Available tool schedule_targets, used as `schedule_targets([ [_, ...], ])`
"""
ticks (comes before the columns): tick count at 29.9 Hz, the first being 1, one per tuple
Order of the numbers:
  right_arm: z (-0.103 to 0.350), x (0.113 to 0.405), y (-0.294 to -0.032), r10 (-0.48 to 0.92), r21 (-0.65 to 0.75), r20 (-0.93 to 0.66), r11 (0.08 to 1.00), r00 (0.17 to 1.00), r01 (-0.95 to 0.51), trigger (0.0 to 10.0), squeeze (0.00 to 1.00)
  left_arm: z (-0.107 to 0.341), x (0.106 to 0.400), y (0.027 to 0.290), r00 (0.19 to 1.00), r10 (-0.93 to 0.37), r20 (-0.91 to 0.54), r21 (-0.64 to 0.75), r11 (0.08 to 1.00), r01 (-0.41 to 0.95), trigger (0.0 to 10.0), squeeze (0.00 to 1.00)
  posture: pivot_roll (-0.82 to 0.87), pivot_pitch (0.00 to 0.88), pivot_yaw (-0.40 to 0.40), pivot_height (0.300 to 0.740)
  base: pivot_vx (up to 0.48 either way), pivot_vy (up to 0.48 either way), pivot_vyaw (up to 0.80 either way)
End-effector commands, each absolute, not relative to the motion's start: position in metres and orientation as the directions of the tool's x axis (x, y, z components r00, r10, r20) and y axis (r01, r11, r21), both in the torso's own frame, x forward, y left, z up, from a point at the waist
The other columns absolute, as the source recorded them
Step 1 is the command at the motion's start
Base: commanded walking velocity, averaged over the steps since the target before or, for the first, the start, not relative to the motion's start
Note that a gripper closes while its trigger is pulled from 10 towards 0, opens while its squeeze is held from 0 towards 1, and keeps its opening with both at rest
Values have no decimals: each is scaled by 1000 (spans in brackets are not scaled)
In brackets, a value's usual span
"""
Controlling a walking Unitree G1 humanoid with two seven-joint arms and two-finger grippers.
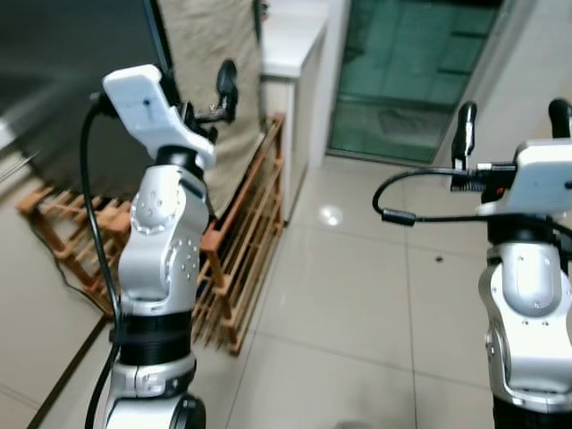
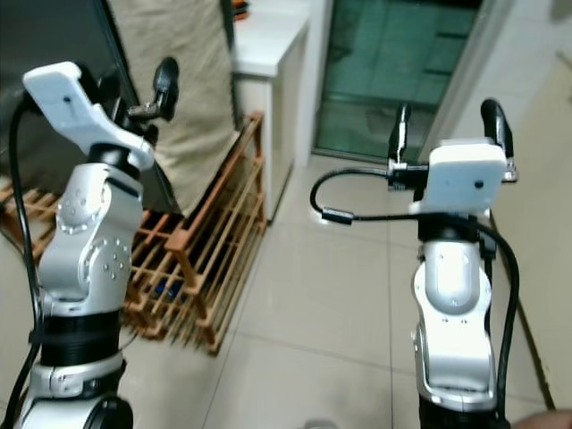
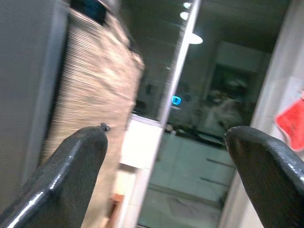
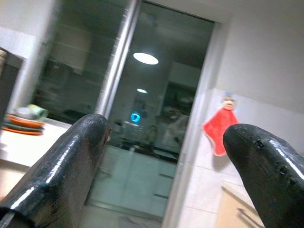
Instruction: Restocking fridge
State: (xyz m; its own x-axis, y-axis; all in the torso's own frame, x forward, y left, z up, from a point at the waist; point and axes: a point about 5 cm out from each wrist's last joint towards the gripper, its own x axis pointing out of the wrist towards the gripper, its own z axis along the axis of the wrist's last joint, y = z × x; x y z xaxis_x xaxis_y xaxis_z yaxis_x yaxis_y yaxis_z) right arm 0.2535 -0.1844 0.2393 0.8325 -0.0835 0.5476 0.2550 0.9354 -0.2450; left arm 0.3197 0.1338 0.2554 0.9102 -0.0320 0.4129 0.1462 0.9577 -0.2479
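1. While both silver arms are raised in front of the head camera, the left gripper (image 3: 164, 156) sits upper left of the frame, fingers spread wide with nothing between them; one black finger (image 1: 226, 85) stands up next to the beige cloth (image 1: 207, 80).
2. Right gripper (image 4: 164, 156) at right of frame, raised about mid-height; fingers parted, released, holding nothing; two black fingertips (image 2: 400, 125) poke up above its white wrist block (image 2: 463, 177); black cable (image 2: 344, 214) loops off to the left of the block.
3. Dark fridge (image 1: 63, 71) fills the upper left corner of the left eye view, blurred; door looks shut; the beige cloth hangs just beside its right edge.
4. Wooden slatted rack (image 1: 246, 241) on the floor at lower left centre, below the cloth and against the fridge side; a second bit of rack (image 1: 67, 223) further left behind the left arm.
5. White counter (image 1: 290, 40) top centre, beside the cloth; stacked plates (image 4: 21, 124) on it in the right wrist view.
6. Glass sliding door (image 1: 416, 71) top centre-right, dark greenish; ceiling lamp reflection (image 4: 146, 58) in the glass.
7. Red cloth (image 4: 219, 133) hangs on the white wall at right of the right wrist view, beside the door frame.
8. Glossy pale tile floor (image 1: 357, 304) across the lower centre; small dark speck (image 1: 438, 259) on it near the right arm.
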Motion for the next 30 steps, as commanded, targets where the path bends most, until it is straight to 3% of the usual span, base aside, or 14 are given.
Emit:
schedule_targets([
  [1,240,255,-184,-77,-260,551,930,831,258,10000,0,260,320,130,903,-44,428,-231,960,156,10000,0,-168,0,19,711,480,0,0],
  [11,237,256,-182,-73,-254,550,935,832,249,10000,0,260,324,135,916,3,401,-263,958,112,10000,0,-164,0,27,711,425,82,0],
  [14,237,255,-173,-15,-269,544,944,839,191,10000,0,259,326,138,918,26,396,-274,958,90,10000,0,-164,0,27,711,0,0,0],
  [16,236,248,-152,112,-347,547,932,830,103,10000,0,259,326,138,918,20,397,-263,960,93,10000,0,-160,0,25,711,0,0,0],
  [22,224,252,-154,145,-420,480,904,865,82,10000,0,259,327,135,919,4,395,-260,960,107,10000,0,-166,0,26,711,0,0,0],
  [27,222,251,-152,131,-399,480,913,868,83,10000,0,257,328,128,926,-32,376,-246,960,133,10000,0,-168,0,28,711,0,0,0],
  [30,225,249,-163,42,-318,494,938,869,136,10000,0,256,327,120,923,-88,374,-240,952,188,10000,0,-176,0,34,711,0,0,0],
])
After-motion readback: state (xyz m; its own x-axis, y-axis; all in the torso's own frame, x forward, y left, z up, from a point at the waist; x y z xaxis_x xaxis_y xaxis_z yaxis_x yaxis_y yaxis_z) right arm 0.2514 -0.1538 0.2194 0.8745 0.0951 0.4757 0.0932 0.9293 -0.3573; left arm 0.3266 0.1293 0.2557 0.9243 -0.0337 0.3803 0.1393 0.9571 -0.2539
